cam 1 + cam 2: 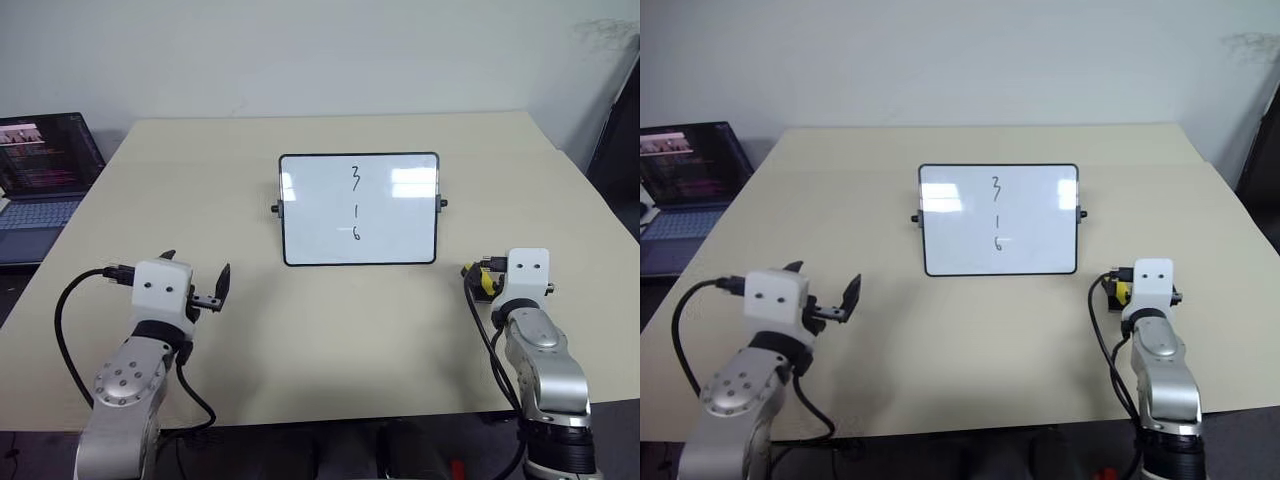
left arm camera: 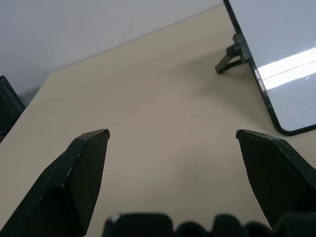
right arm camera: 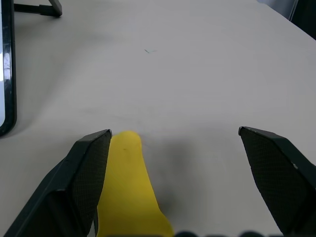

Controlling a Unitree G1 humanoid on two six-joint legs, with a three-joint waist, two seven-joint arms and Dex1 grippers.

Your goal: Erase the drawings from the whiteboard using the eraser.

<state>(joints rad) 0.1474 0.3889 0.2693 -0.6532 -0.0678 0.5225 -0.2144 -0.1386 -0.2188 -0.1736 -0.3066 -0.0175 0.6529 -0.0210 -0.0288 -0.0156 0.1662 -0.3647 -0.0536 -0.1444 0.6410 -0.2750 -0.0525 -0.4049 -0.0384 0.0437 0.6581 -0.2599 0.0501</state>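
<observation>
**Operator:** I see the whiteboard (image 1: 400, 235) standing upright on its side feet near the middle of the beige desk (image 1: 330, 340), tilted back a little. The drawings (image 1: 355, 208) sit in a vertical column at its centre: a "3" on top, a "1" under it, a "6" at the bottom with a short dash beside it. All three marks are unerased.

**Observer:** Eraser location?

**Operator:** The eraser (image 3: 127, 187) lies between the fingers of my right gripper (image 3: 175, 136), in front of the board and off toward its right corner. In the right wrist view the yellow block lies against the inner face of one finger; the other finger stands well apart from it, so the jaws are spread wide and not clamped on it. From the head views I see a bit of yellow with a black part at the gripper's front, low over the desk.

**Observer:** Left side?

**Operator:** My left gripper (image 2: 173, 133) hovers above the desk in front of the board's left corner, fingers spread with nothing between them. Its wrist view catches the board's black frame and one side foot.

**Observer:** Anything else?

**Operator:** An open laptop (image 1: 45, 170) at the desk's far left edge, screen lit.
</observation>
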